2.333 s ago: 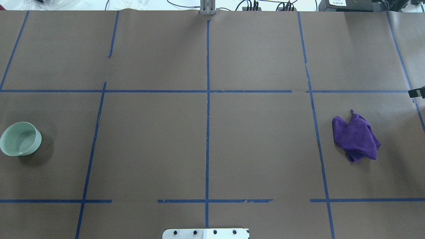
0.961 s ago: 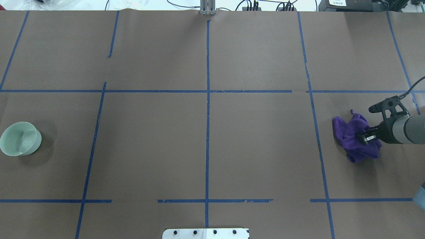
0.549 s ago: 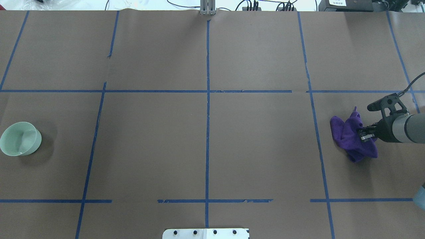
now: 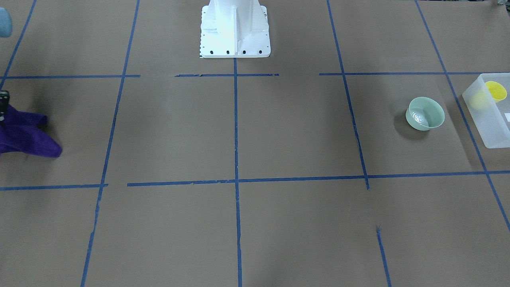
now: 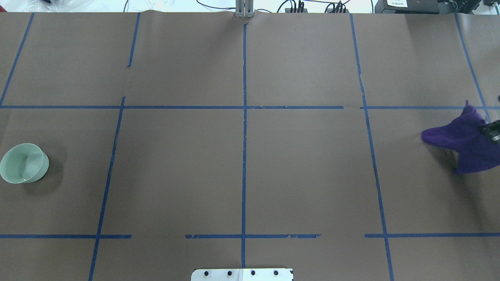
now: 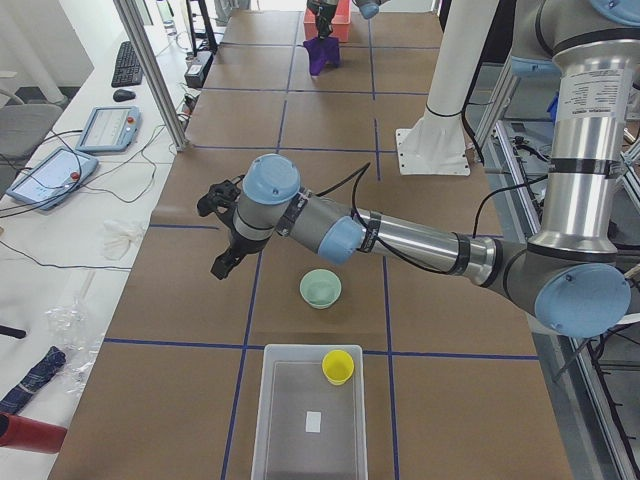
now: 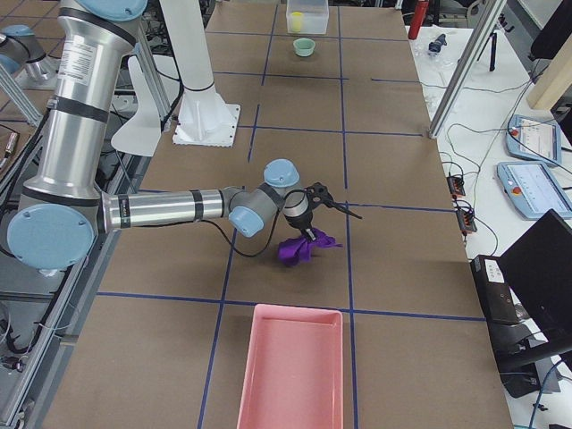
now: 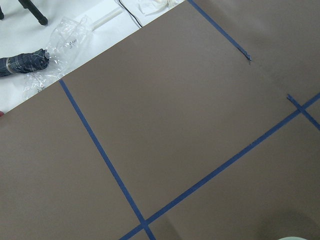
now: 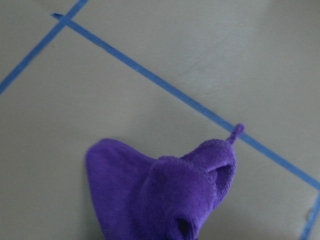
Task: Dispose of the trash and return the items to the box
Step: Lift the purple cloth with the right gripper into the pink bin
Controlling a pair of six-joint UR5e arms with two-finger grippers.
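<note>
The mint-green bowl [image 5: 23, 163] stands upright on the table's left side, beside the frosted box [image 4: 486, 119]. It also shows in the front view [image 4: 425, 113] and the left view [image 6: 320, 289]. The yellow cup [image 4: 495, 91] lies inside the box. My right gripper [image 5: 493, 132] is shut on a purple cloth [image 5: 461, 140] and holds it lifted at the table's right edge. The cloth hangs below the right wrist camera [image 9: 170, 195]. My left gripper [image 6: 218, 272] hovers beyond the bowl, apart from it; I cannot tell whether it is open or shut.
A pink tray [image 7: 290, 371] lies at the table's right end, near the held cloth [image 7: 299, 248]. The white robot base [image 4: 235, 28] stands at the table's near middle edge. Blue tape lines cross the brown table cover. Plastic wrap [image 8: 65, 35] lies past the far left edge.
My right gripper came in, shut on the purple cloth, lifted it and carried it right toward the table's edge. The bowl has not moved.
</note>
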